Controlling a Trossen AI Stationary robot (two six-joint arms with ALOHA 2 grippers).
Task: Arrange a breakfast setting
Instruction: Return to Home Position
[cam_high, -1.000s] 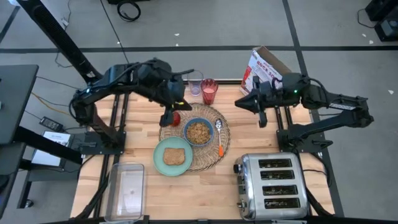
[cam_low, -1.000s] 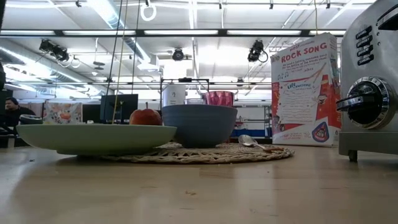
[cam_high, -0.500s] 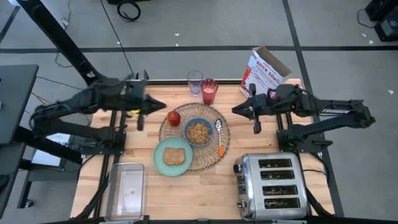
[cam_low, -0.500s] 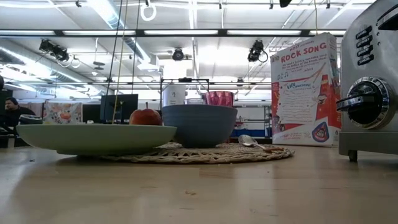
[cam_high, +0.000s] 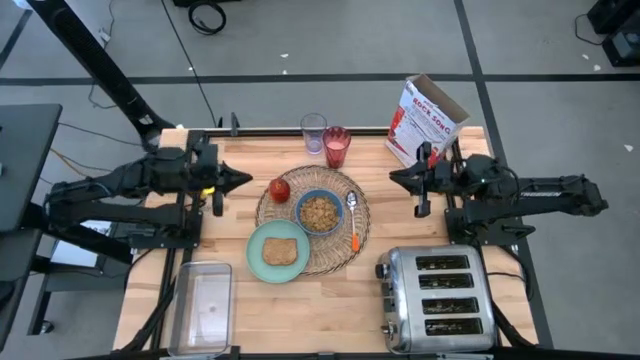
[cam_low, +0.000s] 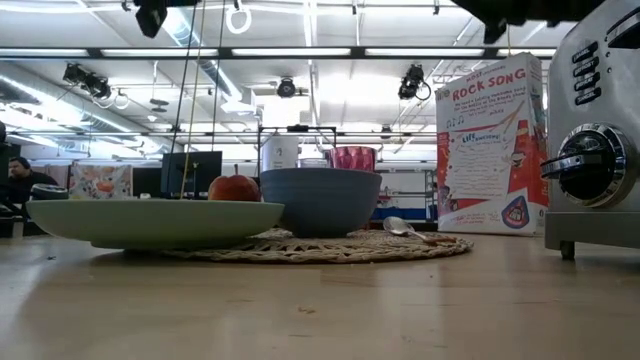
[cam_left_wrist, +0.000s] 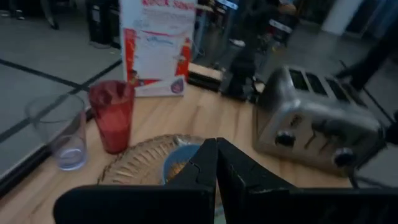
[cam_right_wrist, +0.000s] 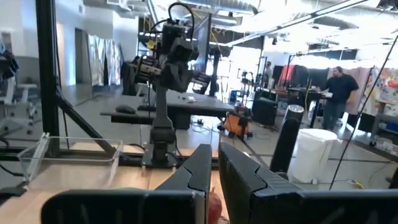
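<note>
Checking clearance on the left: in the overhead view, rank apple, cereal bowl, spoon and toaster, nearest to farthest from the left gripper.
1. Apple, mat left edge, closest to the left gripper.
2. Cereal bowl, mat's middle.
3. Spoon, mat's right side.
4. Toaster, right of the mat.

Low view — plate (cam_low: 150, 222) rim hides toast (cam_high: 279, 252), edge crops toaster (cam_low: 600, 110).

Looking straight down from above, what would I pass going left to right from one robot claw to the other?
left gripper → red apple → blue cereal bowl → orange-handled spoon → right gripper
</note>
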